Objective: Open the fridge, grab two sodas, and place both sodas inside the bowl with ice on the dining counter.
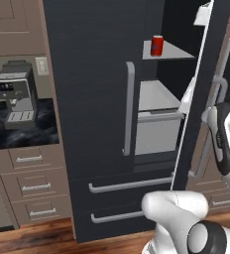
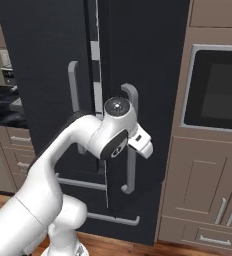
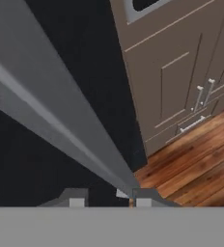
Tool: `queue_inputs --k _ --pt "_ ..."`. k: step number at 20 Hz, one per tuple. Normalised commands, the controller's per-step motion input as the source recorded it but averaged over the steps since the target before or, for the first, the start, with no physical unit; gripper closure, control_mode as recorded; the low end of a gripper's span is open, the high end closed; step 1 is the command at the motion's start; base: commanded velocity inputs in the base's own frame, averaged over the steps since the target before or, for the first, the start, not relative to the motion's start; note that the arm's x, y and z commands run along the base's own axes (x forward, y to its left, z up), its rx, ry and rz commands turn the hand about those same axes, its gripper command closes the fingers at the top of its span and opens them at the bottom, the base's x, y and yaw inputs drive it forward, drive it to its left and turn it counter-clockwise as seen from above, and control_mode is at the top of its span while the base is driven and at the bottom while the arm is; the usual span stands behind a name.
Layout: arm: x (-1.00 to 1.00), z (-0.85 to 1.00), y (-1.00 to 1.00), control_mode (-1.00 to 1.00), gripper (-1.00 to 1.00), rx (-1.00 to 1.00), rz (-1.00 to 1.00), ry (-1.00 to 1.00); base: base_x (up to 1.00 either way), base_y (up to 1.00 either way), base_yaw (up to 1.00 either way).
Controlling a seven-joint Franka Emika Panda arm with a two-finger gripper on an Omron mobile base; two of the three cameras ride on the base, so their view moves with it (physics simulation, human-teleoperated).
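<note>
— Closest to the hand camera, what do you see?

— Two pale grey fingertips, the gripper (image 3: 106, 197) pinching the long grey bar handle (image 3: 56, 116) of the fridge's right door; the bar runs away from the tips up toward the far corner of that view, with the dark door face behind it.

— And the fridge (image 1: 97, 99) itself?

— Right door (image 1: 201, 94) swung partly out, seen edge-on from the left base camera. Left door closed, its handle (image 1: 129, 109) upright. Two drawers below, each with a horizontal bar.

— Any sodas?

— One red can (image 1: 157, 45), standing upright near the front edge of a pale grey upper shelf (image 1: 171, 51) inside the opened compartment. A second shelf (image 1: 154, 95) sits lower down.

— Where's the arm?

— From the right base camera, the white forearm (image 2: 100, 135) reaches up against the right door's handle (image 2: 131, 140).

— Surroundings?

— A coffee machine (image 1: 15, 94) on the black marbled counter (image 1: 23, 126) left of the fridge, wood drawers (image 1: 30, 183) beneath it. Right of the fridge, a built-in oven (image 2: 215, 87) above brown cabinets (image 2: 208, 195). Wood floor (image 3: 196, 164).
</note>
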Motion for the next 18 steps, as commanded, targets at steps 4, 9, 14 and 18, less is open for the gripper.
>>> queue_inputs --k 4,9,14,18 --pt "-0.75 0.00 -0.31 -1.00 -1.00 0.00 -0.09 0.06 0.00 0.00 0.00" --pt "-0.65 0.09 -0.03 -1.00 -1.00 0.00 -0.02 0.09 0.00 0.00 0.00" --pt "-0.45 0.25 0.12 -1.00 -1.00 -0.02 0.00 0.07 0.00 0.00 0.00" --pt "-0.07 0.35 0.62 -1.00 -1.00 -0.11 0.01 0.09 0.00 0.00 0.00"
